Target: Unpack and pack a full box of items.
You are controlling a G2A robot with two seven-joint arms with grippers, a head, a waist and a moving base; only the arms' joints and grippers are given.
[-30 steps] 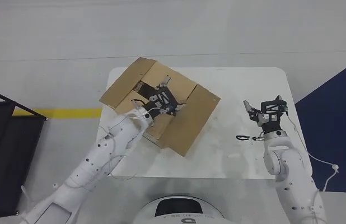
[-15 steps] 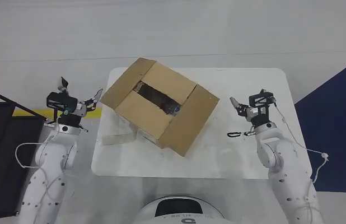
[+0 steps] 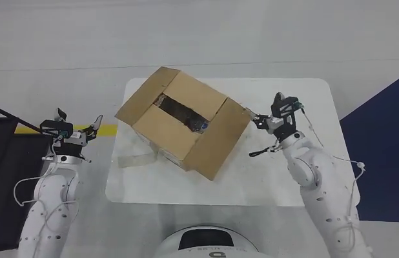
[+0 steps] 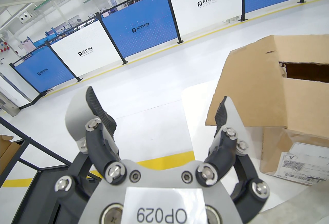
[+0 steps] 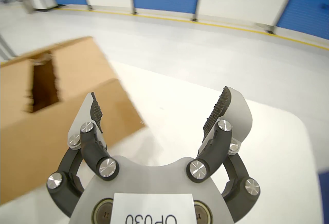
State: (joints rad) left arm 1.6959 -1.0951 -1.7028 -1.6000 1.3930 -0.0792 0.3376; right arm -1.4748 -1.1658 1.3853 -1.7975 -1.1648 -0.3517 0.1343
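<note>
Box: plain cardboard, sitting skewed on the white table, more toward my left side of it. The top flaps are folded mostly over, with a dark slot left open between them. From the top view I can see some stuff down in there, but I can't tell what it is.

Sticker: white shipping label on the box wall that faces my left arm, low down near the tabletop.

Left gripper: fingers spread wide, nothing between them. It hangs off the table's left edge, out over the floor by the yellow floor line, apart from the box.

Right gripper: also spread wide and empty. It's above the right half of the table, just beside the corner of the box's right-hand flap. One fingertip looks really close to the cardboard, but I honestly can't tell if it's touching.

Black rack: on the floor out past my left arm.
</note>
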